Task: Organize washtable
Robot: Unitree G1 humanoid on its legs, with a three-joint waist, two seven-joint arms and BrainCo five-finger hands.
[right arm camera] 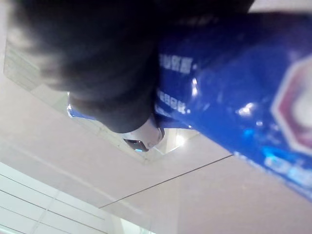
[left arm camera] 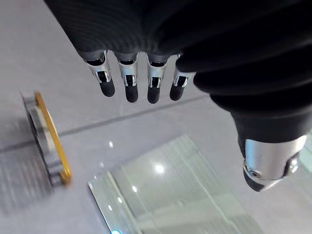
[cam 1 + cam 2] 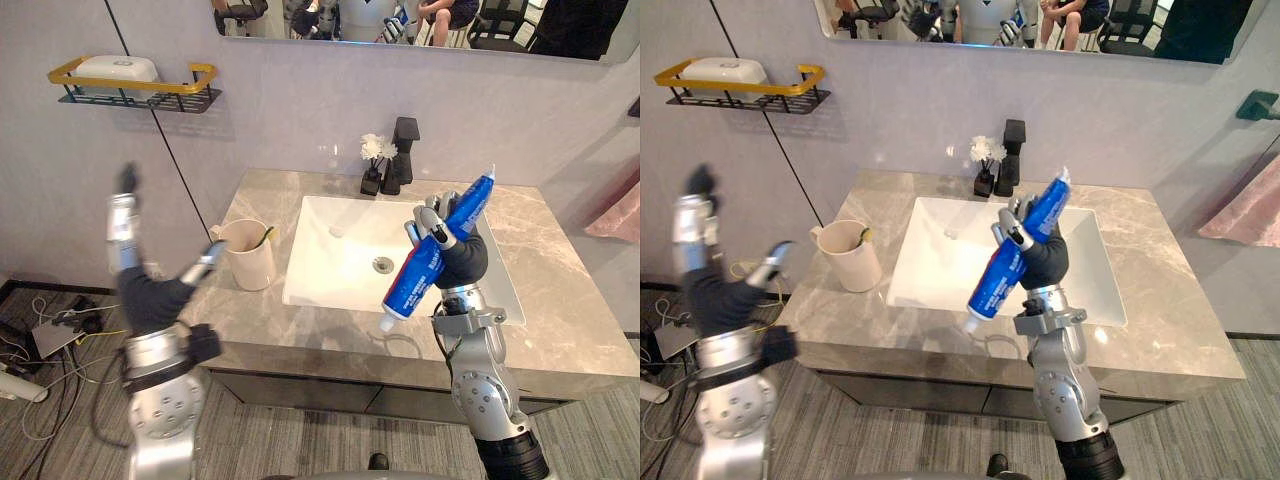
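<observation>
We find the right robot hand [image 3: 458, 256] clamped round the middle of 1 blue toothpaste tube [image 3: 415, 280], tilted in the air over the sink [image 3: 330, 250], cap end lowest. The left robot hand [image 3: 150, 295] is spread and empty beside the tabletop [image 3: 560, 310]. Risks: the slick tube could slide out into that sink; the cup [image 3: 248, 258], apparently already occupied, could tip on insertion.

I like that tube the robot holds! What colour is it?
The tube is mostly blue; the left eye view shows it best.
</observation>
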